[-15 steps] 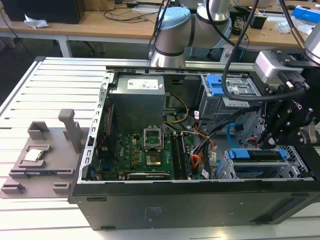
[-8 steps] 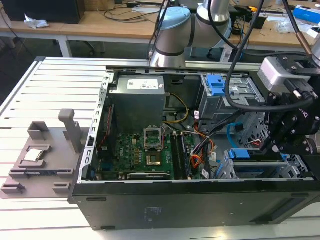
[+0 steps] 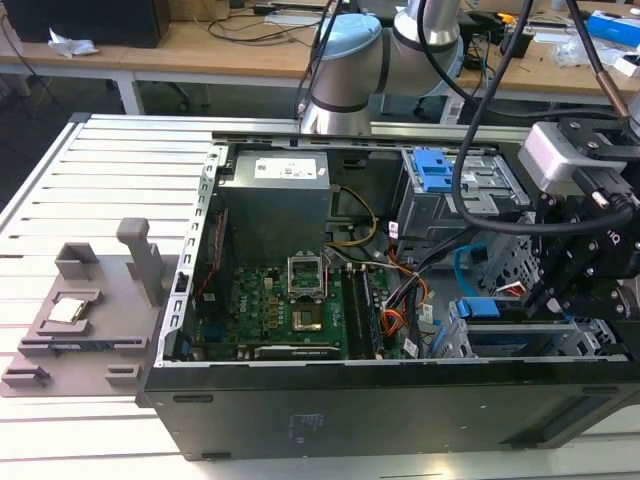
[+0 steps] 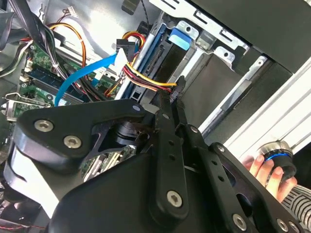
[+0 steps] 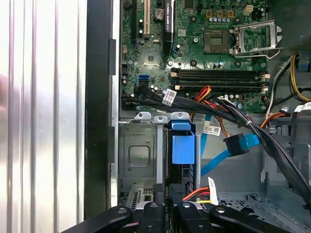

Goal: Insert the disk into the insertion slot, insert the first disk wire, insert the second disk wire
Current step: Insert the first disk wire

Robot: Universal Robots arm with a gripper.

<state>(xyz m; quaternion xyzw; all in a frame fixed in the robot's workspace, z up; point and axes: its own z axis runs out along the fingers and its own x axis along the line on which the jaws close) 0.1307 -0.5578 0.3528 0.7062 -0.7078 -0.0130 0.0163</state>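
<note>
The open computer case (image 3: pixel 300 410) lay on its side on the white slatted table (image 3: pixel 100 180), with the motherboard (image 3: pixel 290 310) toward the exterior view's left and the drive bays toward the exterior view's right. The disk (image 3: pixel 478 308) sat inside the insertion slot (image 3: pixel 575 340), the silver perforated cage at the near right corner of the case. Its bright blue frame showed in the exterior view and in both wrist views (image 4: pixel 163 53) (image 5: pixel 182 145). The gripper (image 3: pixel 535 292) reached down into the case just beside that cage. In the second wrist view the gripper (image 4: pixel 167 99) was drawn narrow, its fingertips pinched on the small black plug of the first disk wire (image 4: pixel 141 77). The wire's red, yellow and black strands ran from the plug across the end of the disk. The plug was close against the disk's end, but whether it was seated could not be told. The second disk wire (image 4: pixel 82 76), flat and light blue, curved through the bay beside the slot. In the first wrist view the second disk wire (image 5: pixel 216 162) ended in a dark plug apart from the disk. Farther back stood the grey cage with a blue latch (image 3: pixel 430 170). A grey fixture (image 3: pixel 90 310) lay on the table at the exterior view's left. A person's hand (image 4: pixel 262 170) appeared beyond the gripper in the second wrist view.
</note>
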